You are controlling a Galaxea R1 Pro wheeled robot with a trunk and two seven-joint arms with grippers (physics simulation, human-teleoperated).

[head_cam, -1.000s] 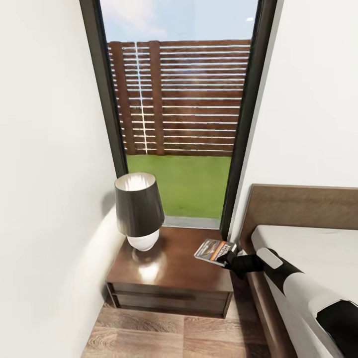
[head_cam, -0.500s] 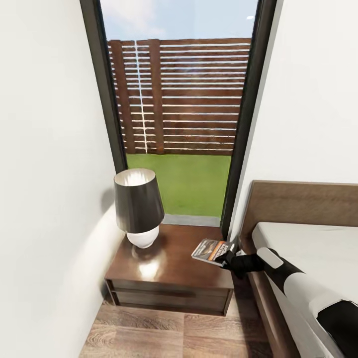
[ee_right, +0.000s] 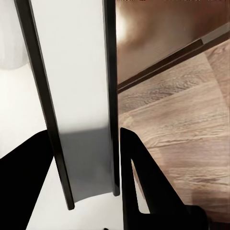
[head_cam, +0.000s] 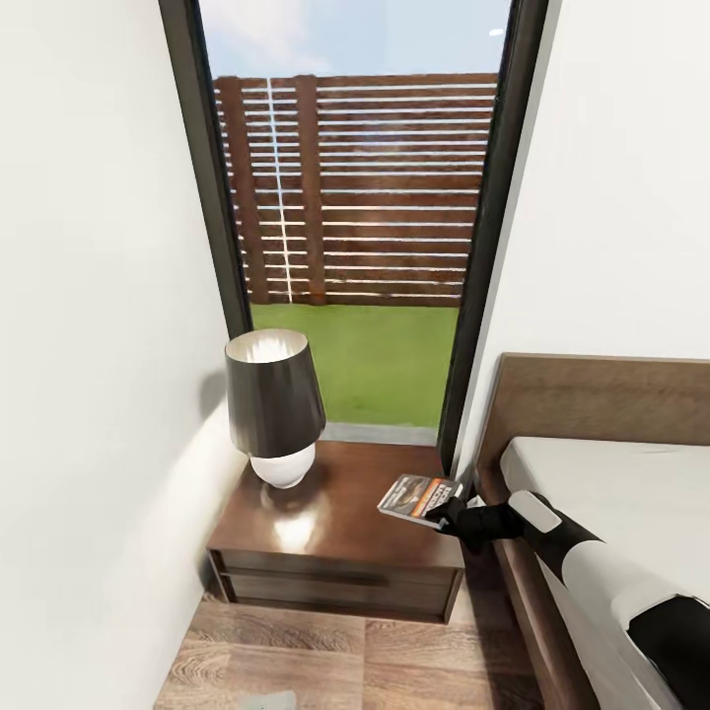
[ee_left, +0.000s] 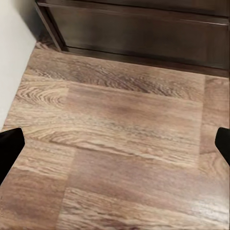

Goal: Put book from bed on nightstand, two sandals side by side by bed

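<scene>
Thin book, glossy wooden nightstand

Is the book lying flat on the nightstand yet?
No: the right pincer holds the book tilted above the nightstand edge.

My right arm is white with black joints; my claw's fingers are plain black.
</scene>
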